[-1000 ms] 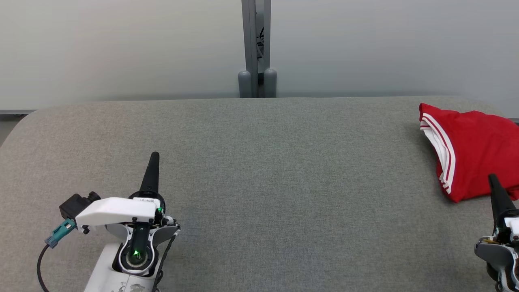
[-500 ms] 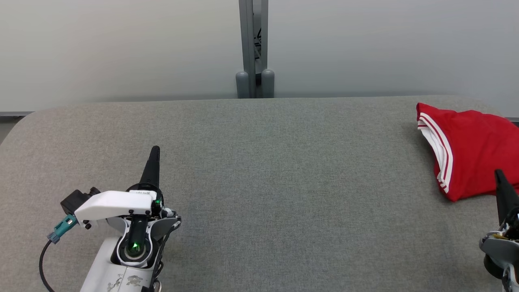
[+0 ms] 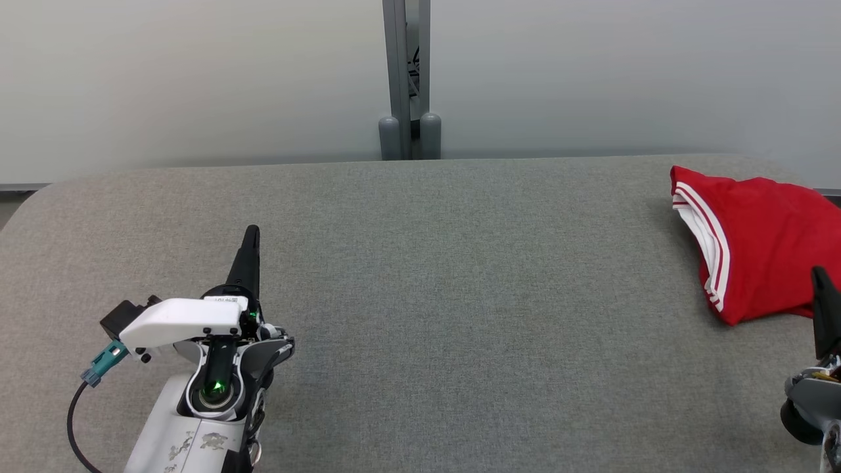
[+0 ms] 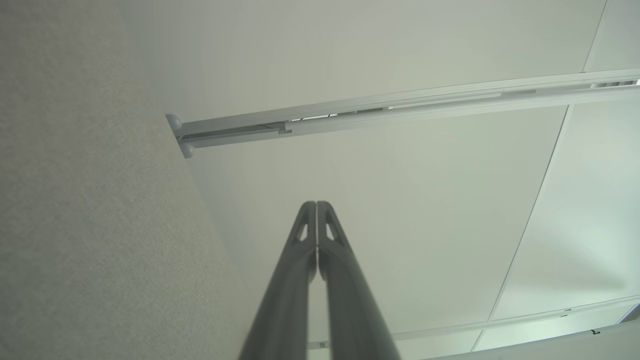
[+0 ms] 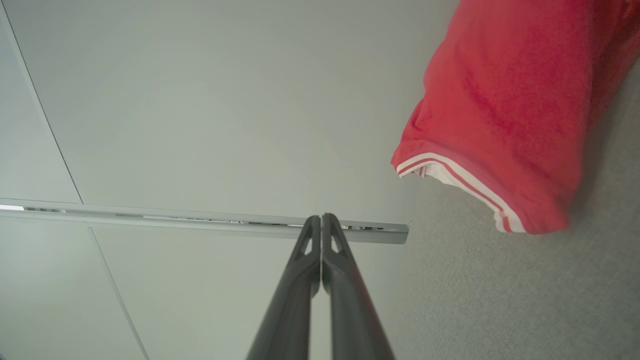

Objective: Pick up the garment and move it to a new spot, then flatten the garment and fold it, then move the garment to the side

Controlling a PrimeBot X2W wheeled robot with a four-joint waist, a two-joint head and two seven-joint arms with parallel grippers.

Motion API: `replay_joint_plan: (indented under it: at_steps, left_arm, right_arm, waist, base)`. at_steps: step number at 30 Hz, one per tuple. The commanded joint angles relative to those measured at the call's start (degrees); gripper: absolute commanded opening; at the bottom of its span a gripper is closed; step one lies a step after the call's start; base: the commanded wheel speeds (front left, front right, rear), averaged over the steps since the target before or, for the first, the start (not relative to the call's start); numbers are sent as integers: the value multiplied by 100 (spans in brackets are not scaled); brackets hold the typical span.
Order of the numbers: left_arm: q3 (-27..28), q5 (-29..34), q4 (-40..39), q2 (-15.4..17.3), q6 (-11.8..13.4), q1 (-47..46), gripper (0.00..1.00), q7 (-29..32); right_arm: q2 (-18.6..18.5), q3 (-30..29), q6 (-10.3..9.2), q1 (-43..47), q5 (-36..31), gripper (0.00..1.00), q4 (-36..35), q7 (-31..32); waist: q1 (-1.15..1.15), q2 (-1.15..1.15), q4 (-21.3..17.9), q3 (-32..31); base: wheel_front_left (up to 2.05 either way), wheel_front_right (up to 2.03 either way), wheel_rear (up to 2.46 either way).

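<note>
The garment (image 3: 762, 246) is red with white-striped trim, folded into a compact bundle at the far right of the grey table (image 3: 433, 276). In the right wrist view the garment (image 5: 505, 110) lies at the upper right, apart from the fingers. My right gripper (image 3: 820, 276) is shut and empty at the right edge, its tip just in front of the garment's near edge. My right gripper (image 5: 321, 217) shows its fingers pressed together. My left gripper (image 3: 251, 233) is shut and empty over the table's left half, far from the garment. In the left wrist view my left gripper (image 4: 316, 205) is shut too.
A grey metal post (image 3: 405, 79) with two rounded feet stands behind the table's far edge against a pale wall. The table's rounded left corner (image 3: 39, 194) lies at the far left. A black cable (image 3: 75, 420) loops from my left wrist.
The head camera has shifted slightly, sliding the scene left. My left gripper has edged forward, away from me, and my right gripper has edged forward and slightly to the right.
</note>
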Motion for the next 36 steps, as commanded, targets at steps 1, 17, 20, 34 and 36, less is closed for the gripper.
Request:
replay_joint_plan:
  at_steps: [1,17,20,34,36]
  left_arm:
    - [-10,-87,19,27,-30,-113,0,13]
    - [-25,-267,57,29,-33,-140,0,43]
    - [-25,-267,56,29,-33,-140,0,43]
    - [-25,-267,56,29,-33,-140,0,43]
    - [-25,-267,55,29,-33,-140,0,43]
  right_arm:
    - [-63,-43,2,-91,112,0,23,57]
    - [-64,-94,2,-97,280,0,39,118]
    - [-64,-93,2,-97,280,0,39,118]
    - [-66,-92,2,-96,283,0,39,115]
    - [-66,-90,2,-96,284,0,39,115]
  waist:
    - [0,-1,-3,-1]
    - [0,-1,-18,-4]
    - [0,-1,-18,-4]
    - [0,-1,-18,-4]
    - [0,-1,-18,-4]
  base:
    - [0,0,0]
    - [0,0,0]
    - [0,0,0]
    - [0,0,0]
    - [0,0,0]
